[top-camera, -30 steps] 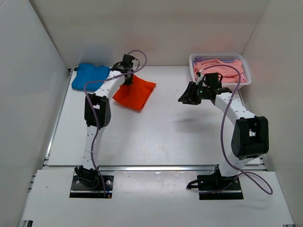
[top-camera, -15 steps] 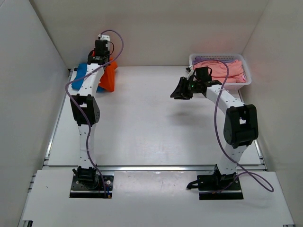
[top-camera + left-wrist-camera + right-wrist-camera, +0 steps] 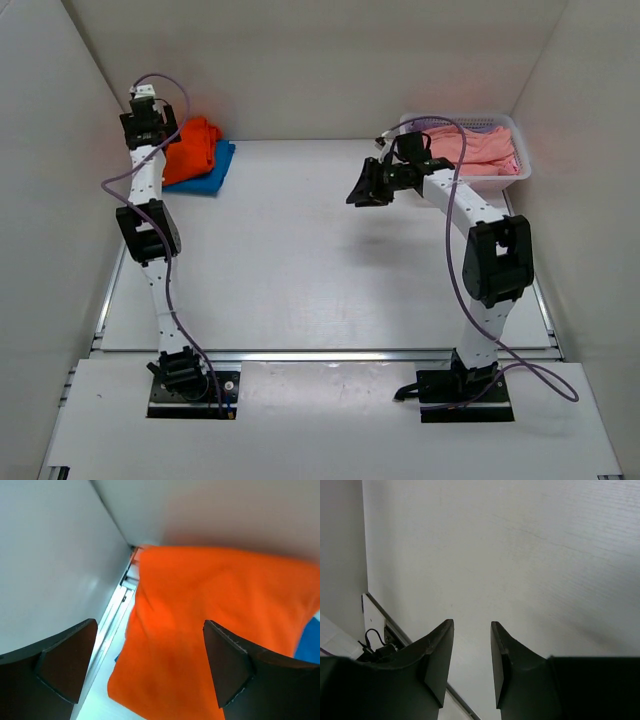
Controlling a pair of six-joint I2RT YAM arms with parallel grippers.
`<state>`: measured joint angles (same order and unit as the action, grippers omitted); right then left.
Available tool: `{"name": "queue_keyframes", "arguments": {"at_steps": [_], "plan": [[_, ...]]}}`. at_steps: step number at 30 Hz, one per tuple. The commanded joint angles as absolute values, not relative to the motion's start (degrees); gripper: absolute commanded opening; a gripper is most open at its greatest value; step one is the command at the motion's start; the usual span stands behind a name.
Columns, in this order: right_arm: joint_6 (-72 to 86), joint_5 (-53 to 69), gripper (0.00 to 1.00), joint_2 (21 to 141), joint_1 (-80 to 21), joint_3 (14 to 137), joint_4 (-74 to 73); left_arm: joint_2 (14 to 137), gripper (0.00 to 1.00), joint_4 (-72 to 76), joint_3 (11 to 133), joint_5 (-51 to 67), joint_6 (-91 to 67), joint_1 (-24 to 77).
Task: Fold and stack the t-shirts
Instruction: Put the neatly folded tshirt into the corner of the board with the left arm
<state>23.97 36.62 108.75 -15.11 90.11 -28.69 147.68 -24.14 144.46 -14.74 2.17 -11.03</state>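
The bright orange t-shirt (image 3: 193,150) lies folded on top of the blue t-shirt (image 3: 216,171) in the far left corner of the table. My left gripper (image 3: 150,128) hangs just above the orange one, close to the left wall. In the left wrist view the orange t-shirt (image 3: 200,610) fills the gap between the wide-open fingers (image 3: 227,667) and touches neither; a blue edge (image 3: 308,641) peeks out at the right. Pale pink t-shirts (image 3: 480,148) are heaped in the basket. My right gripper (image 3: 364,191) hovers over bare table, open and holding nothing (image 3: 471,625).
The white lattice basket (image 3: 500,181) stands at the back right against the wall. White walls close in the table on the left, back and right. A metal rail (image 3: 117,610) runs along the table's left edge beside the stacked shirts.
My left arm carried the orange t-shirt leftwards from the back middle onto the blue one, then opened and let it go. My right gripper drifted left, away from the basket.
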Motion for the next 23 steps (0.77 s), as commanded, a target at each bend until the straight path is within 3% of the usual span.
{"name": "queue_keyframes", "arguments": {"at_steps": [1,5,12,23], "plan": [[24.69,36.21,0.33,109.25,-17.13,92.72,-29.80,143.18,0.99,-23.02,145.55,-3.64,-3.33,-10.90],[26.72,34.55,0.32,107.67,-19.51,92.81,-29.00,136.70,0.99,-26.63,141.52,2.36,-5.71,-7.83],[27.16,26.73,0.34,101.43,-20.66,83.08,-29.53,119.11,0.99,-31.54,118.93,9.30,-6.50,1.82],[21.89,18.29,0.37,81.32,-10.82,62.94,-30.59,91.43,0.99,-35.51,77.56,2.46,-5.71,13.89]]}}
